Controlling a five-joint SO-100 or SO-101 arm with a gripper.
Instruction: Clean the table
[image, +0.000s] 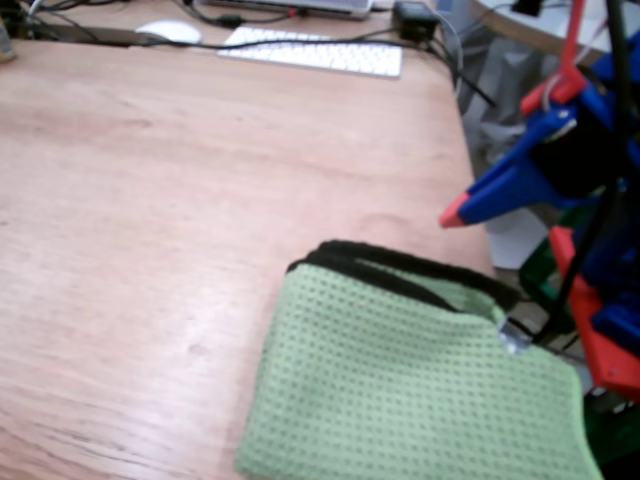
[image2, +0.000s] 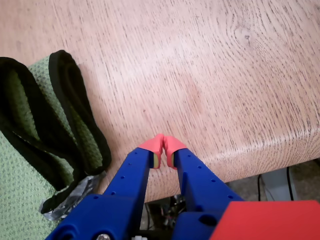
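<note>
The reddish-brown wooden table (image: 180, 200) fills most of both views (image2: 200, 75). A folded green waffle cloth with black edging (image: 400, 380) lies at its near right corner; in the wrist view the cloth (image2: 30, 140) sits at the left. My blue gripper with red tips (image2: 163, 146) hangs above the table's right edge, shut with nothing between its fingers. In the fixed view the gripper (image: 455, 213) pokes in from the right, beside and above the cloth, apart from it.
A white keyboard (image: 315, 52), a white mouse (image: 168, 31) and black cables (image: 430, 40) lie along the far edge of the table. A piece of grey tape (image2: 70, 197) sticks to the cloth's corner. The arm's red and blue body (image: 600, 250) stands off the table's right side.
</note>
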